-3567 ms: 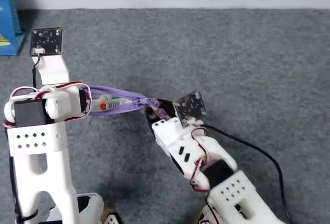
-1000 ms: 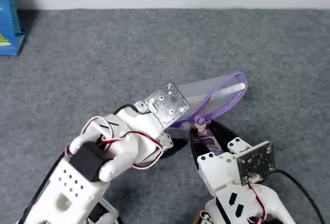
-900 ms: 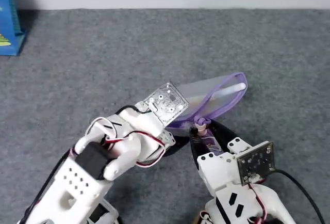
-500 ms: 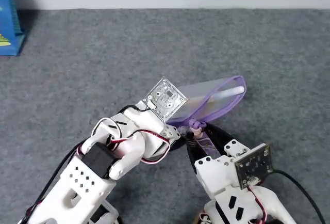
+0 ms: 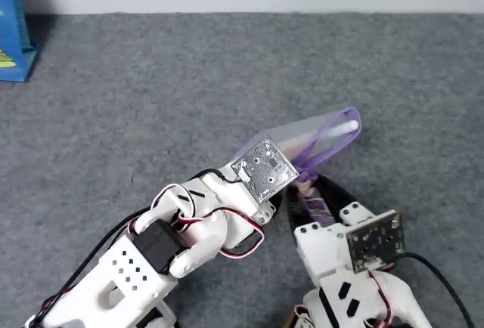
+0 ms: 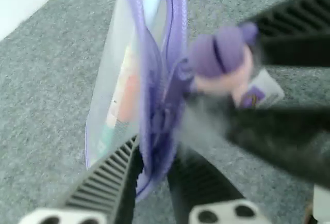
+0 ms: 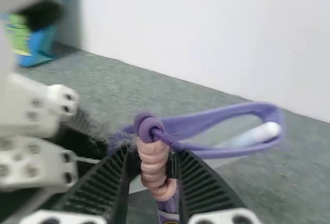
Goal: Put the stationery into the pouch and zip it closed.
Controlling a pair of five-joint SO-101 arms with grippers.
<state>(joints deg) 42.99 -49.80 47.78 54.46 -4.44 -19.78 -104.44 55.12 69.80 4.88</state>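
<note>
A translucent pouch (image 5: pixel 327 136) with a purple zip edge is tilted up off the grey carpet near the middle. Inside it lie a white pen (image 5: pixel 344 128) and orange and green stationery (image 6: pixel 124 100). My left gripper (image 6: pixel 153 157) is shut on the pouch's (image 6: pixel 111 105) purple edge at its near end. In the high view that left gripper (image 5: pixel 283 186) sits mostly under its own wrist board. My right gripper (image 7: pixel 152 159) is shut on the zip pull charm (image 7: pixel 150 154), a string of pink beads with a purple knot. That right gripper (image 5: pixel 306 196) stands just beside the left one at the pouch's near end.
A blue box (image 5: pixel 11 33) stands at the far left edge by the white wall. Open grey carpet (image 5: pixel 189 78) stretches around the pouch. The two arms crowd together at the front of the carpet.
The left arm has swung right and nearer the front, still holding the pouch's edge. The right gripper with the pull charm has shifted slightly right. The pouch's far end has moved far to the right.
</note>
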